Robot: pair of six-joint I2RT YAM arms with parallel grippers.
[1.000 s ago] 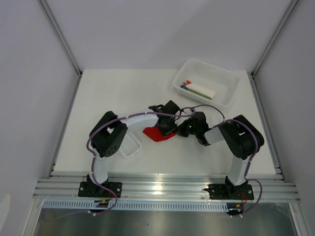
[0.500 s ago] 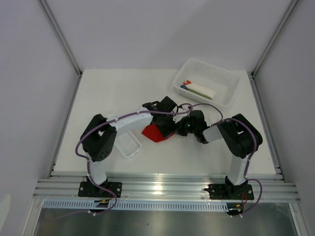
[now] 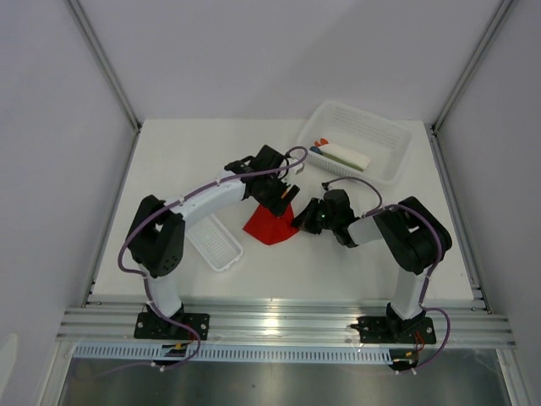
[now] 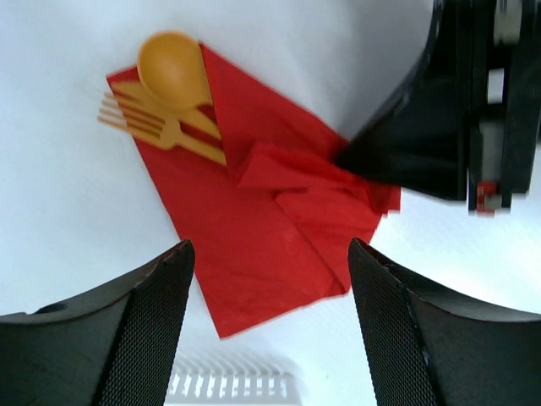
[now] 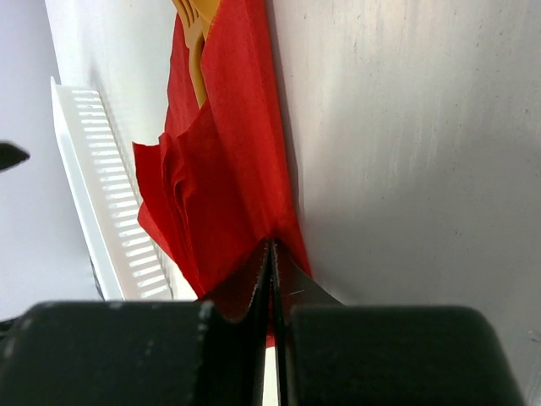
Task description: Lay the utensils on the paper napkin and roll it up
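Observation:
The red paper napkin lies mid-table, partly folded over the orange utensils. In the left wrist view the napkin shows a spoon head and fork tines sticking out at its upper left corner. My left gripper hangs open above the napkin, nothing between its fingers. My right gripper is shut on a bunched fold at the napkin's edge, with the utensils beyond. From above, the left gripper is just behind the napkin and the right gripper at its right edge.
A narrow white tray lies left of the napkin, close to the left arm. A white mesh basket with white, blue and red items stands at the back right. Grey walls enclose the table on three sides.
My left gripper has opened and pulled back and up off the napkin, toward the far left. The right gripper has stayed shut on the napkin's edge.

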